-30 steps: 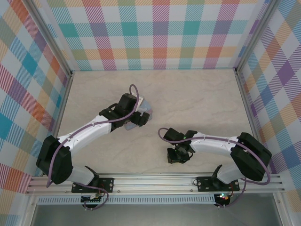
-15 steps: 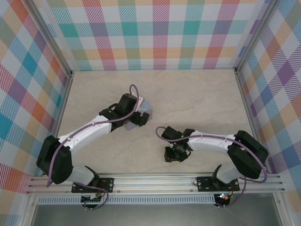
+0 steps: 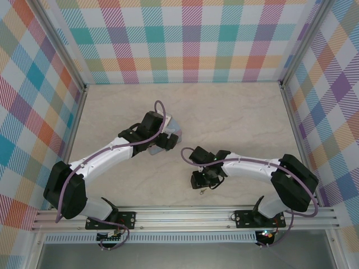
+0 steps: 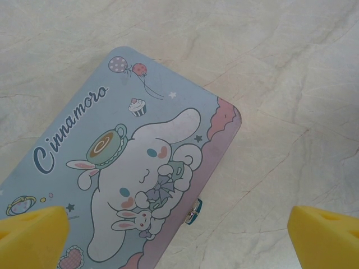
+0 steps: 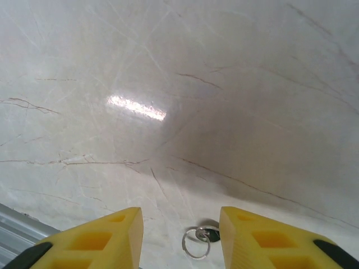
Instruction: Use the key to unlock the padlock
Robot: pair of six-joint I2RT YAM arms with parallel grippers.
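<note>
The tiny teal padlock (image 4: 194,211) hangs at the pink long edge of the cartoon tin (image 4: 123,168), its metal shackle against the rim. My left gripper (image 4: 177,224) hovers wide open above the tin and padlock, touching neither; from above it (image 3: 164,137) covers most of the tin (image 3: 174,124). The small key (image 5: 211,234) with its wire ring (image 5: 194,244) lies flat on the table between the yellow fingers (image 5: 112,238) of my right gripper (image 5: 179,227), which is open and not gripping it. In the top view the key (image 3: 203,190) lies just in front of the right gripper (image 3: 200,179).
The marble-patterned table (image 3: 235,117) is bounded by checked walls on three sides and a metal rail (image 3: 185,216) at the near edge. The key lies close to that rail. Bare tabletop lies between the two grippers.
My right gripper has opened and shifted left and away from the rail, and the key now shows on the table in front of it. The left arm has not moved.
</note>
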